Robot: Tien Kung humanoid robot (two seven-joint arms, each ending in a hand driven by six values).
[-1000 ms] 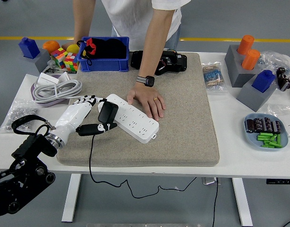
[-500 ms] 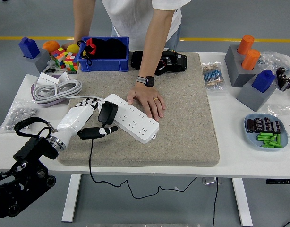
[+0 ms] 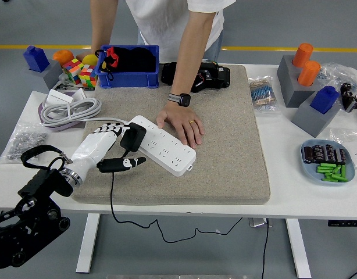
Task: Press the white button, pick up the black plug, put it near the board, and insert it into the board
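Apparently the job is in its last step. The black plug (image 3: 132, 137) sits at the near-left end of the white power board (image 3: 163, 144), tilted rather than square, so it looks set against the sockets but, as I judge it, not yet pushed fully home. The left hand (image 3: 106, 147) is open, its fingertips against the plug from the upper left, with the black thumb (image 3: 121, 164) stretched out below it, just in front of the board's edge. It appears only to touch the plug, though the exact contact is hard to make out. The plug's cable (image 3: 112, 197) drops from under the thumb and over the mat's (image 3: 225, 163) near edge.

Beyond the fingers, a person's hand (image 3: 180, 123) lies flat on the board's far side, steadying it. The white button is too small to pick out, so whether it was pressed cannot be told. What seems left is seating the plug straight. The right arm is out of view.
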